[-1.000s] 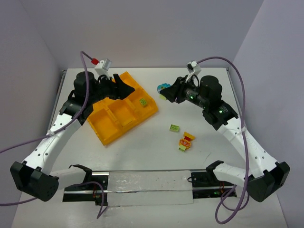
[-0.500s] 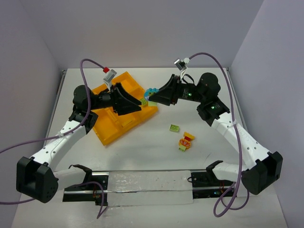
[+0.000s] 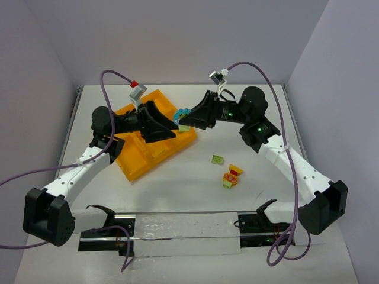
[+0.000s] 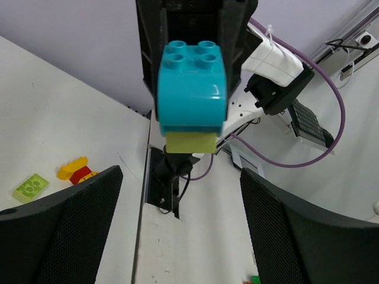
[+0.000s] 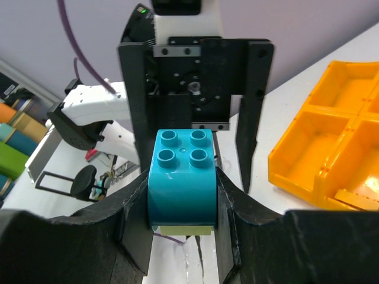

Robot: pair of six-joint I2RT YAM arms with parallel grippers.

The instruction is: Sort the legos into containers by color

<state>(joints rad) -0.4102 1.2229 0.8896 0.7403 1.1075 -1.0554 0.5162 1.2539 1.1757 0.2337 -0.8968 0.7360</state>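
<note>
Bright, even overhead light, soft shadows — sharp focus, wrist views wide-angle

Left hand (image 3: 169,125) spread wide, facing right hand (image 3: 185,121) clamped tight.

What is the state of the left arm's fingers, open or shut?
Open: its black fingers stand wide apart, clear of the teal and light green plastic brick clump, which the right arm's fingers hold.

I count one orange-yellow tray (image 3: 134,162), compartments partly hidden and not tallied. Lego items in view include one teal-and-green clump (image 3: 182,115), one loose green brick (image 3: 218,158), one multicoloured clump (image 3: 231,176). Two grippers noted: left gripper (image 3: 169,126), right gripper (image 3: 186,120).
</note>
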